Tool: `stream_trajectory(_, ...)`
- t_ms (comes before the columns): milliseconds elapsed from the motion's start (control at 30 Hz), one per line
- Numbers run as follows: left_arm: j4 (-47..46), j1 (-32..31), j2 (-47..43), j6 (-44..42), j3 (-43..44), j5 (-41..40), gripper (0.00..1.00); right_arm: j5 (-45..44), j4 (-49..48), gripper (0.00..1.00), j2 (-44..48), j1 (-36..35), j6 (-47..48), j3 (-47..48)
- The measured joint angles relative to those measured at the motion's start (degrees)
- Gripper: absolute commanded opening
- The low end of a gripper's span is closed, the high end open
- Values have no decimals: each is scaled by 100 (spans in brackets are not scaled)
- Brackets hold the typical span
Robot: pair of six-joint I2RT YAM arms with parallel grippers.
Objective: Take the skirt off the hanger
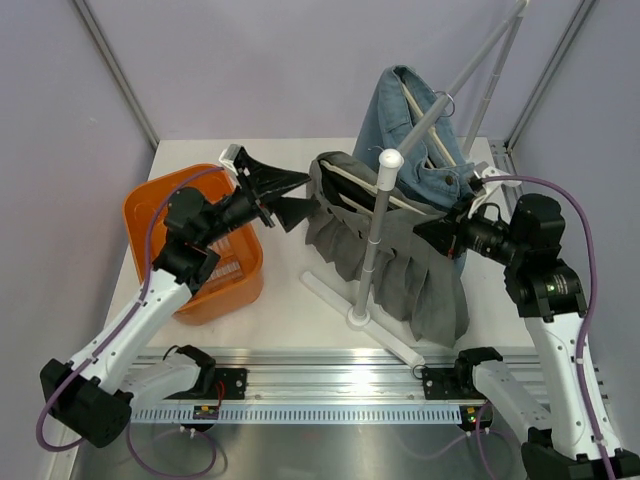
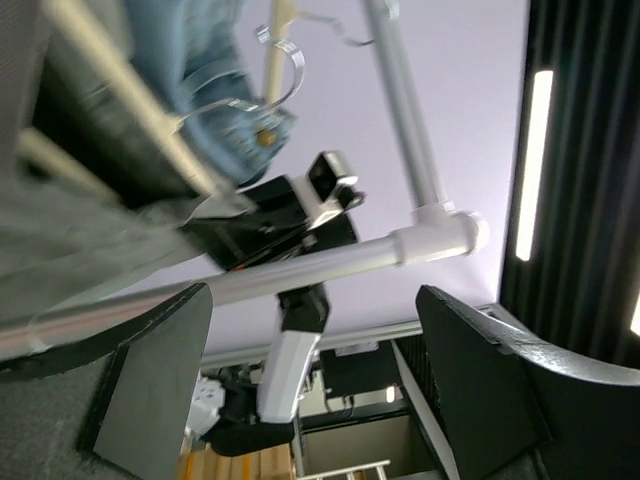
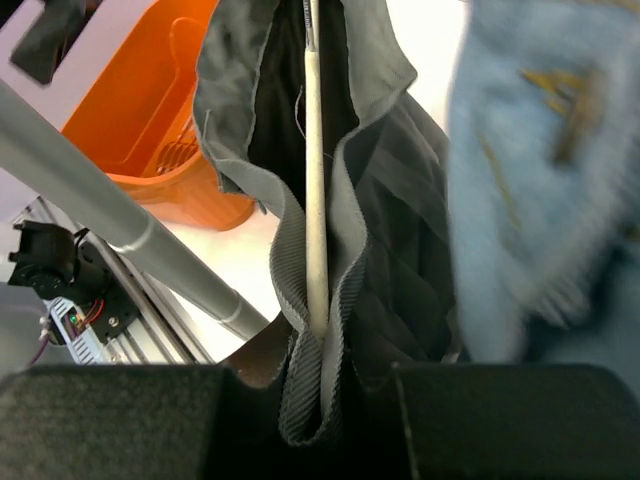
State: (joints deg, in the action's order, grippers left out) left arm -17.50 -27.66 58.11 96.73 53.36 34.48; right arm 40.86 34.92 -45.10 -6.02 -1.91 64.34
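A grey pleated skirt point(image 1: 400, 270) hangs from a cream hanger point(image 1: 350, 180) on the white rack. My left gripper point(image 1: 295, 197) stands open at the skirt's left end, its jaws wide apart. In the left wrist view the left gripper point(image 2: 310, 380) has nothing between its fingers, and the skirt point(image 2: 70, 235) lies blurred to the left. My right gripper point(image 1: 425, 228) is at the skirt's right end. In the right wrist view the right gripper point(image 3: 310, 400) is shut on the folded waistband of the skirt point(image 3: 370, 120), with the hanger bar point(image 3: 315, 180) running down into the fold.
A blue denim garment point(image 1: 410, 120) hangs on a second hanger behind the skirt. The rack's upright post point(image 1: 378, 230) stands in front of the skirt, and its foot runs across the table. An orange basket point(image 1: 150, 215) sits at the left under my left arm.
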Motion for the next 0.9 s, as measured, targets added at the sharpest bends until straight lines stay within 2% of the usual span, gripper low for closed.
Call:
stream_trajectory(100,-197,-15,236,205,374,-201,78,-155,-144,0,-205,-376,11,107)
stream_trajectory(267,-308,-120,492,389,544,-505,74,-291,-420,0,-308,-577,7,107)
stream_trajectory(667,1086,-911,699,-105,793,-1875,70,-356,-673,0,-308,-684,61,107)
stream_trajectory(900,1456,-1281,944,-271,1156,-2516,63,-356,-673,0,-343,-804,223,107)
